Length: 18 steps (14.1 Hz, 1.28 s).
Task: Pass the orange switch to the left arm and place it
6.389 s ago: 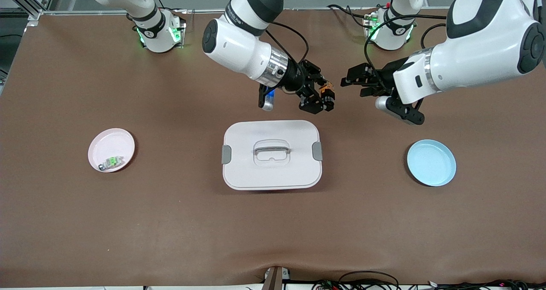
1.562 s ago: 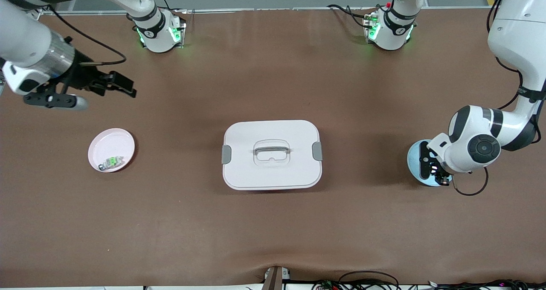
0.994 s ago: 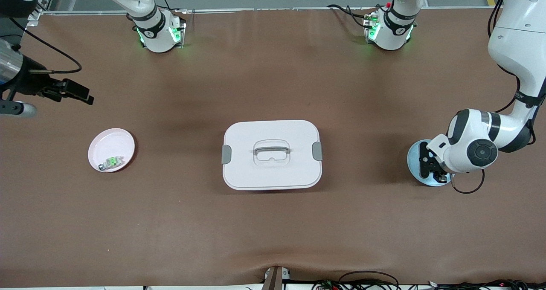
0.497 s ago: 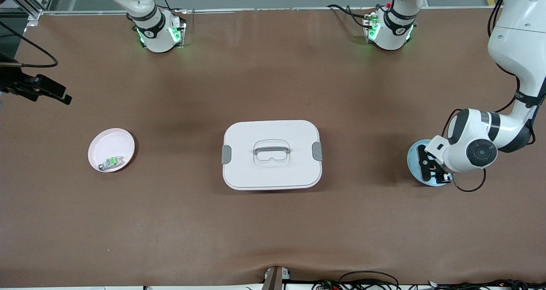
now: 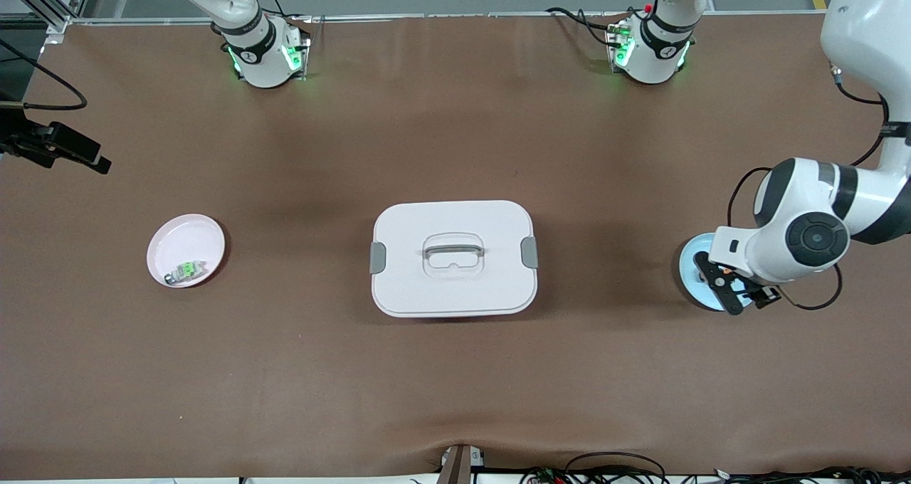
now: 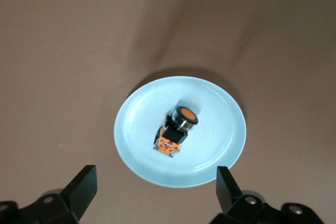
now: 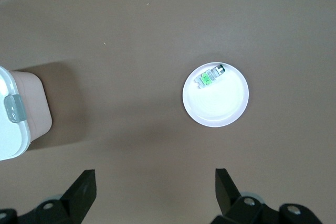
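The orange switch (image 6: 176, 132) lies on its side on the light blue plate (image 6: 220, 145), free of any finger. My left gripper (image 6: 155, 174) is open and empty, raised over this plate with one finger on each side. In the front view the left gripper (image 5: 722, 288) covers part of the blue plate (image 5: 694, 256) and mostly hides the switch. The white box (image 5: 453, 258) stands shut at the table's middle. My right gripper (image 5: 71, 153) is open and empty over the table's edge at the right arm's end, and its own view (image 7: 155, 192) shows only bare table between its fingers.
A pink plate (image 5: 178, 231) with a small green-and-grey switch (image 5: 186, 270) sits toward the right arm's end; both show in the right wrist view, plate (image 7: 220, 108) and switch (image 7: 209, 77). A corner of the box (image 7: 21, 114) shows there too.
The switch went from the right gripper to the left, which set it on the blue plate, opened and has just lifted. The right arm drew back to its end of the table.
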Motion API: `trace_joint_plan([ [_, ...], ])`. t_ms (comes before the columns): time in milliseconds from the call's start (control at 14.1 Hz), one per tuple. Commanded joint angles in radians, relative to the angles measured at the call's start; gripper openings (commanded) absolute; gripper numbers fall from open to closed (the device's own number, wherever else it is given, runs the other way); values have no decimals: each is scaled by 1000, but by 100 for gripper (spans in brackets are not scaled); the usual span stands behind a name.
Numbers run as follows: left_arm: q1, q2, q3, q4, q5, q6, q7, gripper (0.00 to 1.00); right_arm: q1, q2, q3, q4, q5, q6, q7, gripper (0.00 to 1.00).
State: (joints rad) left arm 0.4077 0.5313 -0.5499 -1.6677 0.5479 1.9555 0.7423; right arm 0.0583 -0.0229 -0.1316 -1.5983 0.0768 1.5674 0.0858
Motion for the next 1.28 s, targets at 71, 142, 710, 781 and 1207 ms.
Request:
trace_joint_plan([
  [71, 2, -29, -10, 68, -63, -73, -136, 100, -32, 5, 17, 14, -15, -12, -11, 100],
  [142, 9, -45, -12, 71, -65, -72, -156, 100, -35, 6, 20, 24, -14, -12, -9, 100],
  [710, 88, -194, -10, 86, -319, -159, -418, 100, -155, 6, 111, 34, -5, -10, -14, 100],
  [781, 88, -218, -12, 89, -344, -182, -484, 100, -163, 6, 122, 35, -6, -10, -12, 100],
  [1207, 89, -329, -7, 111, -408, -294, -776, 100, -132, 6, 118, 37, -15, -4, -11, 100],
])
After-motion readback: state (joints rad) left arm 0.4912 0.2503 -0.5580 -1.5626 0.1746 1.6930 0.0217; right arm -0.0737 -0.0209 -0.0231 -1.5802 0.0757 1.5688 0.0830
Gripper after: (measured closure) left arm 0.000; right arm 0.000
